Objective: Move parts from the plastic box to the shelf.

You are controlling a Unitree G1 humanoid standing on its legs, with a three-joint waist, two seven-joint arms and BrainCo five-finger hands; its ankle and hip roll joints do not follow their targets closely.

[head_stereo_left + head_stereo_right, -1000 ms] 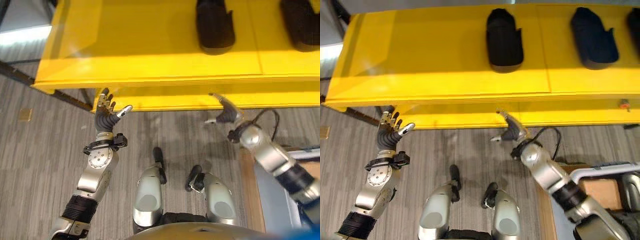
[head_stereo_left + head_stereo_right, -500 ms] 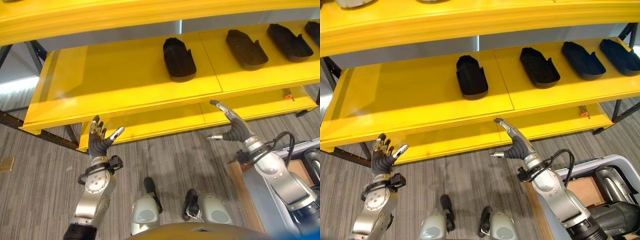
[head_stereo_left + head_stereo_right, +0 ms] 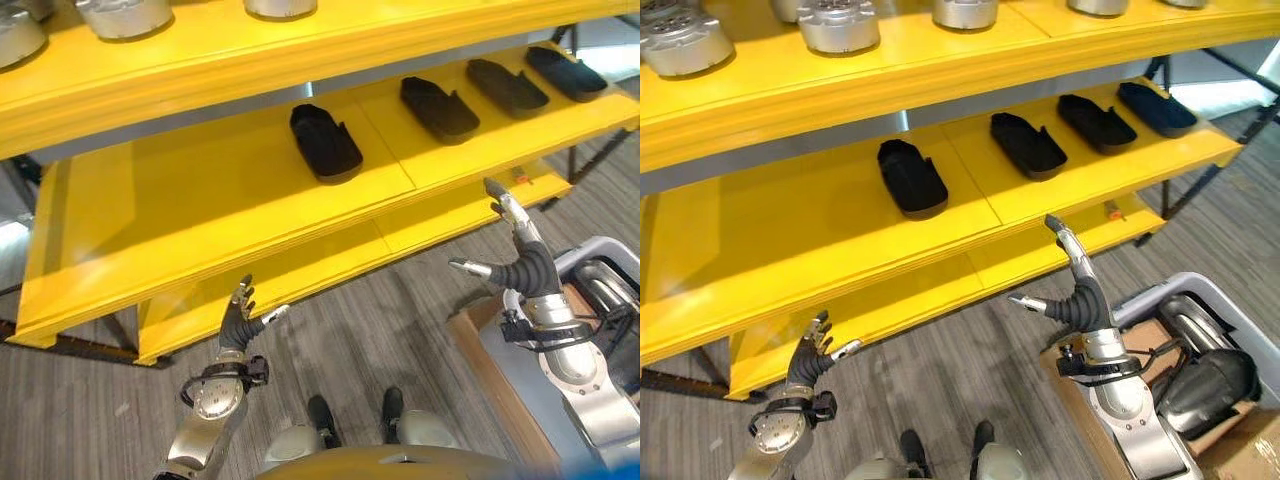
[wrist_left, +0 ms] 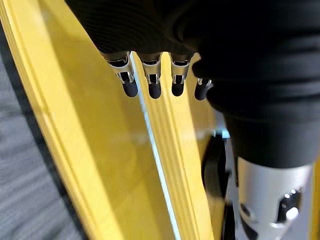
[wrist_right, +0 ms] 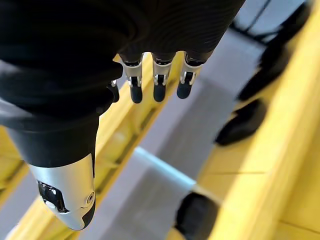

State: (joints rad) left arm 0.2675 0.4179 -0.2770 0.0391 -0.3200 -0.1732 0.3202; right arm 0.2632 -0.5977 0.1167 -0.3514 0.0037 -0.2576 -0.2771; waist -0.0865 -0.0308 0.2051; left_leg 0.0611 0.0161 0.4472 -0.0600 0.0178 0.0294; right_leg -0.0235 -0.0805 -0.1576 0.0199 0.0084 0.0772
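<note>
The yellow shelf (image 3: 840,240) stands in front of me. Several black moulded parts lie in a row on its middle level, one at the left (image 3: 910,178) and another beside it (image 3: 1028,145). My left hand (image 3: 810,360) is raised low at the left, open and empty, with straight fingers (image 4: 150,85). Further right, my right hand (image 3: 1080,295) is also up near the shelf's lower edge, open and empty, its fingers (image 5: 157,85) straight. The grey plastic box (image 3: 1160,292) sits at the lower right and holds shiny black parts.
Round silver metal parts (image 3: 840,25) stand on the top level of the shelf. A lower yellow level (image 3: 300,270) juts out near the grey striped floor (image 3: 380,340). The box rests on a brown board (image 3: 480,340). A black shelf leg (image 3: 1185,185) slants at the right.
The whole picture has shifted, so more of the shelf, its top level and the box now show. Both hands stay open and empty; the right hand is still raised.
</note>
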